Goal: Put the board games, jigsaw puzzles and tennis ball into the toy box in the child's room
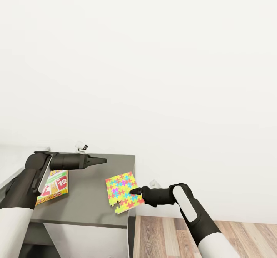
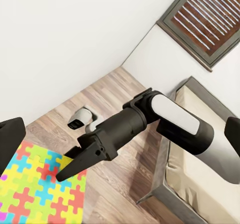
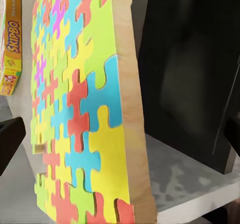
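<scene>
Showing many-coloured interlocking pieces, jigsaw puzzle (image 1: pixel 123 191) lies flat.

Board game box (image 1: pixel 54 186) on worktop (image 1: pixel 88 200), head view: big white "12" on a red panel, once on lid; orange strip along the near edge has lettering, too small to read. Right wrist view: same box's (image 3: pixel 11 38) orange side reads "SKIPBO" in dark letters. Other print there unreadable.

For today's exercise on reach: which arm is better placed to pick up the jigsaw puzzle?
The right. Its gripper points at the puzzle edge overhanging the table; the left gripper hovers farther away.
</scene>
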Controlling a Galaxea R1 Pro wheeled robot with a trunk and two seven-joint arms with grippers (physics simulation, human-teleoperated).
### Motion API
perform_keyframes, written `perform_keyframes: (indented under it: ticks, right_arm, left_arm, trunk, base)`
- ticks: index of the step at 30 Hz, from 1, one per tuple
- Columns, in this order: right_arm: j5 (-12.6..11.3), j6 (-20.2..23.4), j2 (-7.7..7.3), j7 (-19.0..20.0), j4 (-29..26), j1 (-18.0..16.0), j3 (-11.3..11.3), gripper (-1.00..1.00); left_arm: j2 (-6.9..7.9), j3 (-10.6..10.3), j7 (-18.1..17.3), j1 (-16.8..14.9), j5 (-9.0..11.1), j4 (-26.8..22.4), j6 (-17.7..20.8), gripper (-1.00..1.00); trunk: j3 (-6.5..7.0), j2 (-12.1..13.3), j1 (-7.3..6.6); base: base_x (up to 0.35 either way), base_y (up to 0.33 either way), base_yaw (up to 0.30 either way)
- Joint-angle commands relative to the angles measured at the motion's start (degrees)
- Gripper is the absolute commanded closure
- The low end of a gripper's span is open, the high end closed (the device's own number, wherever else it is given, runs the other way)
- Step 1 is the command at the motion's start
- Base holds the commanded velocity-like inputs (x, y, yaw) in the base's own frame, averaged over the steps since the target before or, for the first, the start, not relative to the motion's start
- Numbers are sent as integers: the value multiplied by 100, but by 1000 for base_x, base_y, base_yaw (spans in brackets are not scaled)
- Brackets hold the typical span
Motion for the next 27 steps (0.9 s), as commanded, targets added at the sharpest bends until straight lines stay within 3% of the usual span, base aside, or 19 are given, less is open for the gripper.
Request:
perform_keyframes:
  ticks: [1,3,27]
  right_arm:
    - [61,17,11,54,-1,-6,-5,-100]
    - [63,17,29,54,-1,-8,-2,-100]
    - [66,17,70,53,-1,-30,39,-100]
  left_arm:
    - [1,0,-21,-3,0,-1,60,-100]
    - [2,-1,-21,-3,-1,-1,62,-100]
    - [21,23,-31,-3,6,-1,70,-100]
  trunk:
    - [-24,-45,22]
    - [-60,-125,66]
    - [-24,-45,22]
  base:
    - [0,0,0]
    - [0,0,0]
    - [0,0,0]
